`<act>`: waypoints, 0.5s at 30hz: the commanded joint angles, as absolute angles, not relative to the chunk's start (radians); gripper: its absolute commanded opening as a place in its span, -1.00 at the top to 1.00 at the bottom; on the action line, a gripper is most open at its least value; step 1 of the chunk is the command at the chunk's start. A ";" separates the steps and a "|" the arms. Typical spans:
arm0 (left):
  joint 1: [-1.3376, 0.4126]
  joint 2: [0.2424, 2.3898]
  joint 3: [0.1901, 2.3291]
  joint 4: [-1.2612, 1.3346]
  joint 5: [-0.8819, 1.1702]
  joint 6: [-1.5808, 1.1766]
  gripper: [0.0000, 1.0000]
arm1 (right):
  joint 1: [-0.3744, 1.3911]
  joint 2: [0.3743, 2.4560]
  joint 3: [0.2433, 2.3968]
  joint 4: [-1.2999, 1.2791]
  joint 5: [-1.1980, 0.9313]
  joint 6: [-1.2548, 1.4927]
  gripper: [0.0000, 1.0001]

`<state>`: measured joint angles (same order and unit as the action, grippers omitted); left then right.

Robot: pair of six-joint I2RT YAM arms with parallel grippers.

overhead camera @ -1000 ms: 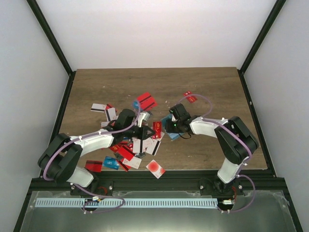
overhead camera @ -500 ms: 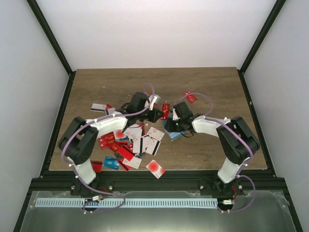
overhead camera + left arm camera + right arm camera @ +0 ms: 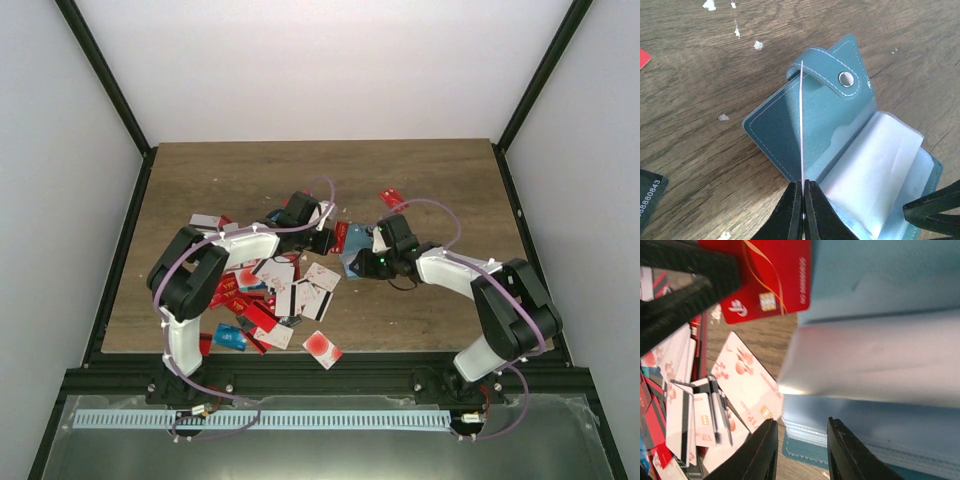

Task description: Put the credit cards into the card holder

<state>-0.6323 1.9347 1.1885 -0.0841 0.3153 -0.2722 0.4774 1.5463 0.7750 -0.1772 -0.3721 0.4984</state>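
The card holder (image 3: 782,132) lies open on the wood, teal cover with a snap strap (image 3: 845,78) and clear pockets (image 3: 880,165); it also shows in the top view (image 3: 354,264). My left gripper (image 3: 803,182) is shut on a red credit card (image 3: 770,280), seen edge-on over the holder's left flap. In the top view this gripper (image 3: 328,238) holds the card (image 3: 341,236) just left of the holder. My right gripper (image 3: 802,427) is open, its fingers astride the edge of the pocket stack (image 3: 807,426), under a raised clear sleeve (image 3: 875,360).
A pile of red and white cards (image 3: 280,290) lies left of the holder, under the left arm. Loose cards lie near the front edge (image 3: 321,347), at the far side (image 3: 393,200) and at the left (image 3: 205,222). A blue card (image 3: 229,337) lies front left.
My left gripper has swung from the card pile up and to the right with the red card, reaching the holder. The right gripper has shifted slightly right at the holder.
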 commanded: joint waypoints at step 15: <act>-0.627 1.992 1.187 -0.092 0.363 -0.264 0.92 | 0.457 1.577 0.740 -0.048 -0.311 0.633 0.29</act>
<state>-0.6262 1.9575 1.1896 -0.0654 0.3401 -0.2657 0.4679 1.5494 0.7231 -0.1066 -0.3439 0.5957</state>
